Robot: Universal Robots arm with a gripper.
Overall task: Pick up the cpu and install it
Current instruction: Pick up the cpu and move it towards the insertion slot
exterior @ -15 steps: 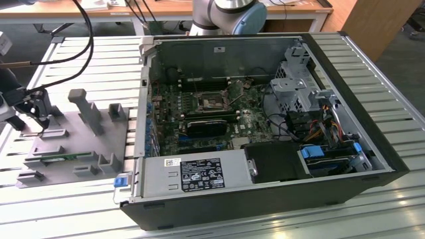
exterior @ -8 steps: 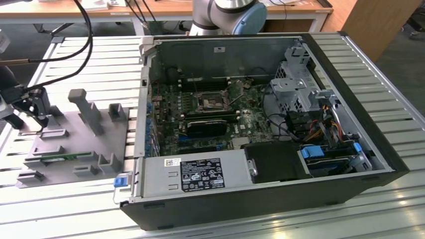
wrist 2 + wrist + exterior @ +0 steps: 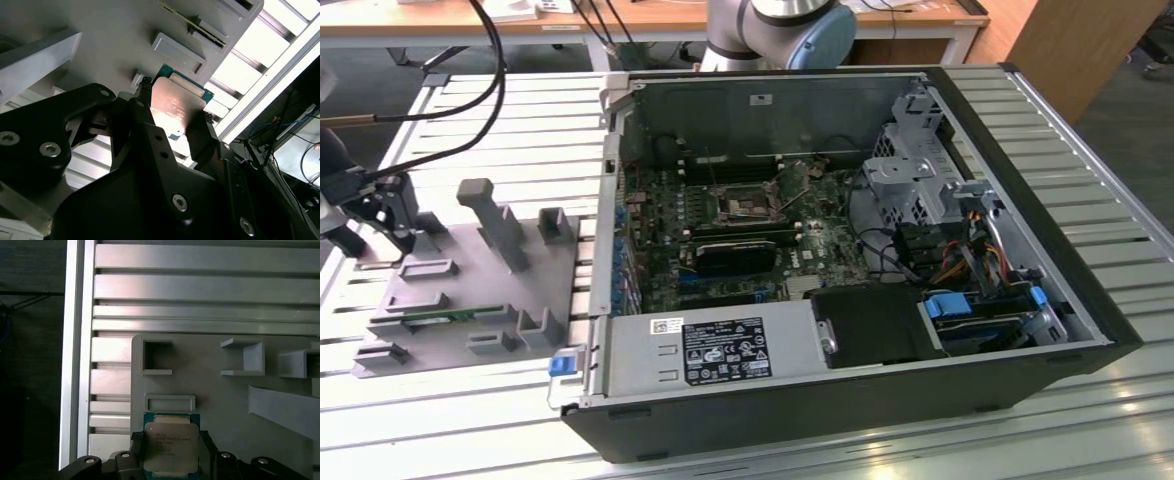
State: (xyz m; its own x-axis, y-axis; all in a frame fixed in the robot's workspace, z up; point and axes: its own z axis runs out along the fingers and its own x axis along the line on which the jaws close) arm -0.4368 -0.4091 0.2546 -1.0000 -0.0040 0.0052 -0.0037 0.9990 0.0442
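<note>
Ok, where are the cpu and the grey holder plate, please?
the cpu (image 3: pixel 171 442): first wrist view, middle of its metal top.
the grey holder plate (image 3: pixel 210 390): first wrist view, bare flat part between pockets.

Robotics lab or workshop — slatted aluminium bench (image 3: pixel 1101 140), opened computer case (image 3: pixel 854 415), grey parts fixture (image 3: pixel 460 245), wooden desk (image 3: pixel 907 20) behind

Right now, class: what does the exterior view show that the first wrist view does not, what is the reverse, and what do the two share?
The exterior view adds the open computer case, the socket on its motherboard, and a memory stick lying in the tray. The first wrist view adds the cpu, metal top showing, with the gripper closed against two opposite sides of it. Both views show the grey fixture tray, the slatted table and the gripper.
</note>
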